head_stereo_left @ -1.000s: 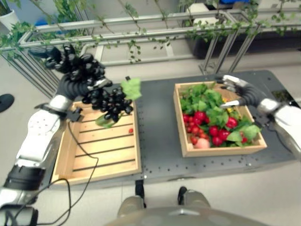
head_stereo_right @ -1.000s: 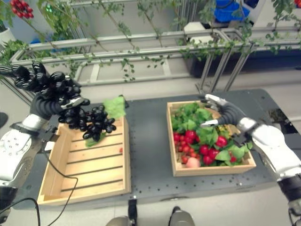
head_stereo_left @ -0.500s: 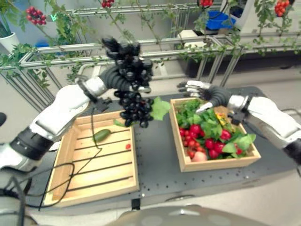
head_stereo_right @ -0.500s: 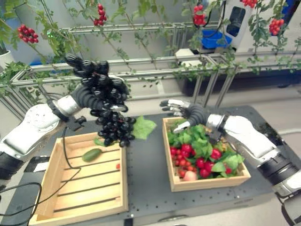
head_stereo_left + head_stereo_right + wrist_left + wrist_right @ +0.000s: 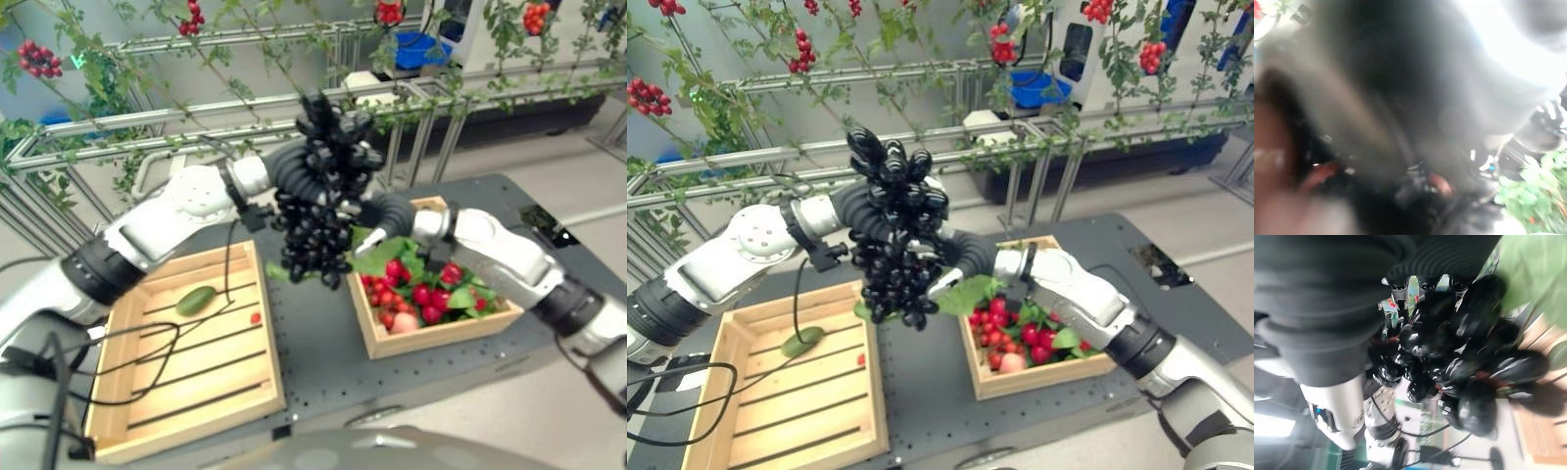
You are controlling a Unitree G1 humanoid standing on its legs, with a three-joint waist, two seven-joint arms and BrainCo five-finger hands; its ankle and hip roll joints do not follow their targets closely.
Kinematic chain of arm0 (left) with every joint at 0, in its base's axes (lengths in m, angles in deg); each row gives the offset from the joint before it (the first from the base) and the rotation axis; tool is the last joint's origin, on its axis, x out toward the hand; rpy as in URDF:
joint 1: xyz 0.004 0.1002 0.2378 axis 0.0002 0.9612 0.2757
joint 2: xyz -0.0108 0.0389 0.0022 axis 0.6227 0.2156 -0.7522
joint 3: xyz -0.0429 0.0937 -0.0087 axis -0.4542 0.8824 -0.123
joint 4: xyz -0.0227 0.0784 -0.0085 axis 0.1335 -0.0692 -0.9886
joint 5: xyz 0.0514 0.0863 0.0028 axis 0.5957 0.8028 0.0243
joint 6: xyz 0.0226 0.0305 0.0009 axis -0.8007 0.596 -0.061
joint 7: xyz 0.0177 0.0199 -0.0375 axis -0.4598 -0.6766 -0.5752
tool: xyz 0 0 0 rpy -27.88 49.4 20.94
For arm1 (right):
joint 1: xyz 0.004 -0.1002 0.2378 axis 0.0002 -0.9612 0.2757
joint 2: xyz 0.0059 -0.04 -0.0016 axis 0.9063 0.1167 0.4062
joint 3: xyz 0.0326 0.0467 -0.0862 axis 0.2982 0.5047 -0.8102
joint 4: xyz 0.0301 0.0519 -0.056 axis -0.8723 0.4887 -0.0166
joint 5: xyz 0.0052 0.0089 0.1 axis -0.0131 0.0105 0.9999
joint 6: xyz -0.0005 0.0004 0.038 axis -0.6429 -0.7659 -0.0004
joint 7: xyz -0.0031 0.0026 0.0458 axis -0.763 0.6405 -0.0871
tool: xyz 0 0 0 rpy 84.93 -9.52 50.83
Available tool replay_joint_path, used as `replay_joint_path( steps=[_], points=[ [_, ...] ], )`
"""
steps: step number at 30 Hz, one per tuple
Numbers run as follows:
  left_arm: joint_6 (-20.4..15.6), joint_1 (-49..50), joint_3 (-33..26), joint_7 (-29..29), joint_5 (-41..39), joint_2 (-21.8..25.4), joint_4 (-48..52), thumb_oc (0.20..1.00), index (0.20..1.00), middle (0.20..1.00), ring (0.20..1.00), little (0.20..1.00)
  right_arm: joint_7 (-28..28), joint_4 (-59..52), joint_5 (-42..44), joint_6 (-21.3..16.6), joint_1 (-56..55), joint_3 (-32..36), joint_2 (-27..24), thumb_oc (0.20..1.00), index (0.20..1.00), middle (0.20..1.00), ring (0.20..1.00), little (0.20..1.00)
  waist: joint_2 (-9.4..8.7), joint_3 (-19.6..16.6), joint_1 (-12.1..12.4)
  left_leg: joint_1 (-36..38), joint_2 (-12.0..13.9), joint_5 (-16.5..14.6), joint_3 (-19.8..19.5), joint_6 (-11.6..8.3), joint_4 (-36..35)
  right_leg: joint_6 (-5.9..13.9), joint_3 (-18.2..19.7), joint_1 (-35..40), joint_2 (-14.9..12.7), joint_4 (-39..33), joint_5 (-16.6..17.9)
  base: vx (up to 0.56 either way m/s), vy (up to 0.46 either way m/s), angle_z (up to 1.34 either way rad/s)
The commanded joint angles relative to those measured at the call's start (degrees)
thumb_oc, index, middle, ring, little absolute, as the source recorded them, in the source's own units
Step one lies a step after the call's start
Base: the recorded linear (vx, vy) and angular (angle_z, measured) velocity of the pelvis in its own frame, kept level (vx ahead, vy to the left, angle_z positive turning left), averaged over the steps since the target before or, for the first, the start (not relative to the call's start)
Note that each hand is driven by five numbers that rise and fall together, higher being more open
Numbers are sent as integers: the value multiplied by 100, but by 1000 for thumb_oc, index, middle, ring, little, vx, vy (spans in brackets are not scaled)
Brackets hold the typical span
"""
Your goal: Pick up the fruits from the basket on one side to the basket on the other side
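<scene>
I am holding the dark bunch of black grapes (image 5: 315,235) in my clamped left hand (image 5: 312,168), above the gap between both wooden baskets. My right hand (image 5: 955,264) is reaching in beside it; I cannot tell its fingers. I think the next move is a handover.

Grapes (image 5: 315,230) now beside right hand (image 5: 377,217)

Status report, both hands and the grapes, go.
Left robot hand shut on black grapes, held above the gap between crates. Right robot hand beside the bunch, fingers hidden. Right crate full.
</scene>
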Motion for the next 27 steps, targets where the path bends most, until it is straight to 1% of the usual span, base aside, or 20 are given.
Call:
replay_joint_path(
  steps=[1,3,4,5,6,8,17,18,19,20,21,22,23,27],
  points=[
    [-231,-813,7,-164,164,-144,-481,200,200,200,200,200,2,-401,377,-287,304,-8,302,1000,1000,1000,1000,1000,-206,-129,17,162,27,-634,110,-35,219,589,32,-233,-229,-62,192,0,0,0],
    [-223,-857,84,-182,396,-377,-577,200,200,200,200,200,3,-520,386,-278,262,-45,489,1000,1000,1000,1000,1000,-212,-119,-11,161,30,-641,131,-24,225,591,65,-251,-222,-61,197,1,-1,-2],
    [-224,-858,86,-182,397,-379,-579,200,200,200,200,200,3,-521,386,-277,260,-43,489,1000,1000,1000,1000,1000,-213,-119,-8,161,30,-642,132,-24,225,591,66,-251,-222,-61,197,5,-9,-9],
    [-219,-842,91,-200,552,-475,-643,200,200,200,200,200,0,-555,417,-268,209,-61,621,1000,1000,1000,1000,1000,-220,-111,-17,158,35,-652,130,-19,236,588,77,-260,-214,-52,194,0,-7,-10],
    [-220,-843,93,-201,554,-476,-645,200,200,200,200,200,0,-555,417,-268,208,-60,622,1000,1000,1000,1000,1000,-221,-111,-16,158,35,-652,130,-19,237,588,78,-261,-214,-51,193,7,-12,-12],
    [-237,-781,32,-245,701,-570,-684,200,200,200,200,200,-7,-595,524,-229,116,-98,812,1000,1000,1000,1000,1000,-229,-91,-27,153,38,-667,139,-13,250,579,111,-275,-200,-34,176,7,-6,-8],
    [-247,-546,-95,-273,930,-856,-814,200,200,200,200,200,-7,-635,520,-238,106,-202,1120,1000,1000,1000,1000,1000,-248,-87,-47,148,60,-715,156,-8,306,564,145,-292,-182,2,132,3,-1,-2],
    [-239,-497,-128,-293,953,-990,-852,200,200,200,200,200,14,-621,524,-262,73,-184,1226,956,956,956,956,956,-255,-80,-56,141,65,-722,149,-7,315,556,147,-294,-172,17,118,0,0,0],
    [-240,-498,-126,-294,954,-992,-854,200,200,200,200,200,14,-620,523,-263,72,-183,1226,915,915,915,915,915,-255,-81,-56,141,65,-723,149,-7,315,556,146,-295,-172,18,118,0,0,0],
    [-230,-469,-171,-323,986,-1127,-918,200,200,200,200,200,63,-562,496,-323,41,-134,1318,699,699,699,699,699,-261,-78,-66,139,73,-733,145,-4,328,555,145,-294,-176,22,112,0,0,0],
    [-230,-469,-170,-323,987,-1129,-920,200,200,200,200,200,63,-562,496,-323,39,-133,1318,611,611,611,611,611,-261,-79,-66,138,73,-734,144,-4,329,555,144,-294,-176,22,112,0,0,0],
    [-226,-440,-209,-333,1013,-1225,-921,200,200,200,200,200,108,-534,484,-367,-15,-88,1390,222,222,222,222,222,-265,-88,-73,142,78,-743,149,-5,339,555,149,-283,-175,18,106,0,0,0],
    [-225,-438,-209,-333,1014,-1226,-921,200,200,200,200,200,108,-534,483,-367,-17,-88,1389,200,200,200,200,200,-265,-90,-73,141,79,-744,148,-5,339,555,149,-283,-174,17,106,0,0,0],
    [-254,-370,-301,-400,1046,-1395,-938,200,200,200,200,200,118,-525,474,-399,-138,-24,1504,200,200,200,200,200,-277,-99,-77,143,69,-754,146,-2,343,559,147,-275,-172,-10,117,0,0,0]
  ],
)
